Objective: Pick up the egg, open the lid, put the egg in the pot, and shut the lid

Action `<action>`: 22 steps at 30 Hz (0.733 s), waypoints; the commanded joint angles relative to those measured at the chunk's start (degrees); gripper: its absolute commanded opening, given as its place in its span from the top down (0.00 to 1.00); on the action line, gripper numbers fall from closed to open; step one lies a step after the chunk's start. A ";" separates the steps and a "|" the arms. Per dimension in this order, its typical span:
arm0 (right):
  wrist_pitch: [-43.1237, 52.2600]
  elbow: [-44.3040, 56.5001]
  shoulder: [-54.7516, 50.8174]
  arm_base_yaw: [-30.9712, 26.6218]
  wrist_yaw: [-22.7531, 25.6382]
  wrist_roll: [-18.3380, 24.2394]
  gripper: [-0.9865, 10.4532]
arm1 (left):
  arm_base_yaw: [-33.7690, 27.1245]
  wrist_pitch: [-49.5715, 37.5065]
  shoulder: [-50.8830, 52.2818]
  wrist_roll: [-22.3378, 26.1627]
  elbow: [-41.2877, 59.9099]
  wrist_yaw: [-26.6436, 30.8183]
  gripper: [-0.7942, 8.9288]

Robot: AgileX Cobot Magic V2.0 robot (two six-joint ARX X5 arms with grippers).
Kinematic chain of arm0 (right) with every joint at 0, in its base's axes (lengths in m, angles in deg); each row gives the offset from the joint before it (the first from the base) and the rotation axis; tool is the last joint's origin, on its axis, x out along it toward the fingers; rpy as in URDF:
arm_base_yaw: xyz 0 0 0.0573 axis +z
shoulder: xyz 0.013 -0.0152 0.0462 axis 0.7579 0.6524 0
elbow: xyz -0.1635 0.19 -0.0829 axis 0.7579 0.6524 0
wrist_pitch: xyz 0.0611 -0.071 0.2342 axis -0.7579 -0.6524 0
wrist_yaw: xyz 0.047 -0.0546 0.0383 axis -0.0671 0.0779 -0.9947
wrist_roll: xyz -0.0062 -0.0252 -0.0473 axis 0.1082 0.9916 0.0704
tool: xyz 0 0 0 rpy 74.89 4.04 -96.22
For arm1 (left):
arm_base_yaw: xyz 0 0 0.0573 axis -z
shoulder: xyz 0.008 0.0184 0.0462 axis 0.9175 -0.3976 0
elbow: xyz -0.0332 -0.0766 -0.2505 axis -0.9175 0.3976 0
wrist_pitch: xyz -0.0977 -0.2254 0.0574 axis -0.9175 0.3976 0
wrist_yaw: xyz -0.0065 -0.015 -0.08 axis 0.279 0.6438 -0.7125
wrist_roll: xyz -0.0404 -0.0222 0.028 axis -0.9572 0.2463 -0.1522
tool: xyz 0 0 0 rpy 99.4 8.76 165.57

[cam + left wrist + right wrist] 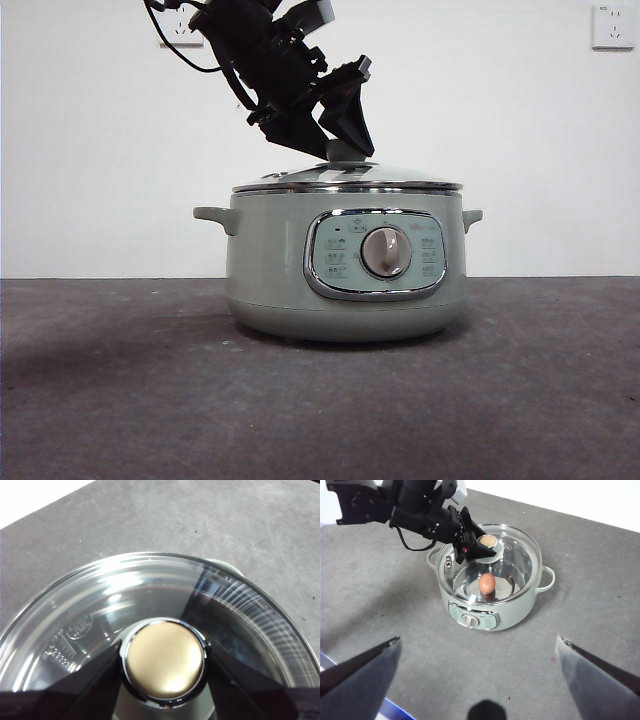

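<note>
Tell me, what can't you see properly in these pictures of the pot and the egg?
- Front view: the egg is hidden behind the pot wall.
- Left wrist view: the left gripper and the lid knob cover the pot's inside.
- Right wrist view: the dial markings are too small to read.

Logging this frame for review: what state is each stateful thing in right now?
Small orange-brown egg: inside the pot, resting on its floor.
Round clear glass lid: seated on the pot, level in the front view.
Squat sage-green electric pot: upright on the table, closed.
Left gripper: jaws at either side of the lid's knob.
Right gripper: open, empty, well away from the pot.
</note>
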 commanded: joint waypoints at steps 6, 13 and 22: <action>-1.42 0.33 -0.15 0.00 0.00 -0.57 0.45 | 0.39 1.36 -3.26 0.07 -1.09 0.09 0.93; -1.40 0.33 -0.15 0.00 0.00 -0.44 0.45 | 0.39 1.55 -3.26 0.00 -1.22 -0.11 0.87; -1.40 0.33 -0.13 0.00 0.02 -0.46 0.45 | 0.35 3.58 -3.21 -0.37 -3.39 -0.11 0.46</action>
